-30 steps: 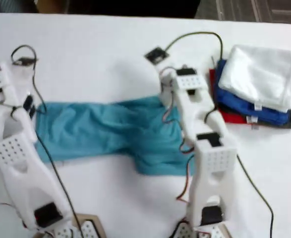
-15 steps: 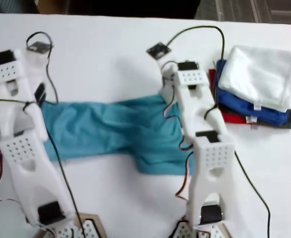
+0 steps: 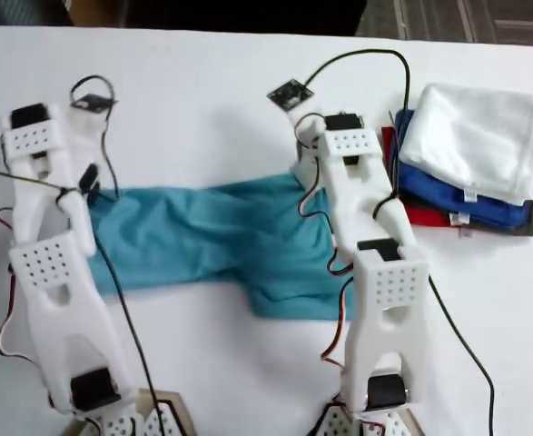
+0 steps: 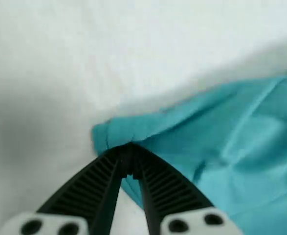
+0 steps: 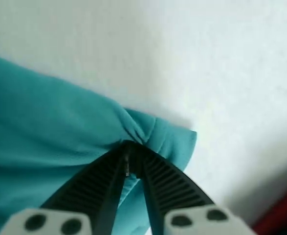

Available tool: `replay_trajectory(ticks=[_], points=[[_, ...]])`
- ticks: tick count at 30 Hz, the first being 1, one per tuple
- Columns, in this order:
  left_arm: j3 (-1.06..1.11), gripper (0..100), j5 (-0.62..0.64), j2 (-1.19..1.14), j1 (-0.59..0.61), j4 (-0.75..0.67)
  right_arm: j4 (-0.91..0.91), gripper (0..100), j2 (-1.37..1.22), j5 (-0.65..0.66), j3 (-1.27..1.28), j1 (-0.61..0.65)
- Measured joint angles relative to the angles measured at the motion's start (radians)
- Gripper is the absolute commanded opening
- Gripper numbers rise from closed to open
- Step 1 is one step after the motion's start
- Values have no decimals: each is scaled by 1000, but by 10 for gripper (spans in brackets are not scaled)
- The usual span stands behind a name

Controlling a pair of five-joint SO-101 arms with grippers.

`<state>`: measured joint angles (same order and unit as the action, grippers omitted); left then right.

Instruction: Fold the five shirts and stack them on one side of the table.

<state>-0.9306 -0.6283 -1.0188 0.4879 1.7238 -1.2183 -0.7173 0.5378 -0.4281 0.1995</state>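
A teal shirt (image 3: 212,241) lies stretched across the middle of the white table (image 3: 193,100), held between the two arms. My left gripper (image 4: 128,156) is shut on the teal shirt (image 4: 221,142) at its left far corner. My right gripper (image 5: 129,152) is shut on the teal shirt (image 5: 45,132) at its right far corner. In the high view the left gripper (image 3: 86,186) sits at the cloth's left end and the right gripper (image 3: 304,177) at its right end. Folded shirts are stacked at the right: a white one (image 3: 484,136) on top, a blue one (image 3: 448,195) under it, a red one (image 3: 425,216) below.
Loose cables (image 3: 357,64) arc over the table behind the right arm. A small black board (image 3: 286,94) is mounted on the right arm as its wrist camera. Bare table surface stretches along the far side and near the front between the arm bases.
The left arm has swung to the right and away from the front edge, carrying the shirt's left end with it. The right arm has shifted slightly toward the far side.
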Motion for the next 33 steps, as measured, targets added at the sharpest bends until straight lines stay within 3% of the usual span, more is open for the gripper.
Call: replay_trajectory(ticks=[17, 24, 28, 33], points=[[-377, 24, 0, -127, 107, 34, 126, 20, -26, 0, -101, 2], [-433, 24, 44, -107, 100, 44, -95, 20, -38, 0, -371, 28], [-305, 24, 48, 43, 91, 46, -301, 20, -38, 0, -489, 75], [66, 26, 48, 328, 69, 46, -470, 20, -38, 0, -523, 137]])
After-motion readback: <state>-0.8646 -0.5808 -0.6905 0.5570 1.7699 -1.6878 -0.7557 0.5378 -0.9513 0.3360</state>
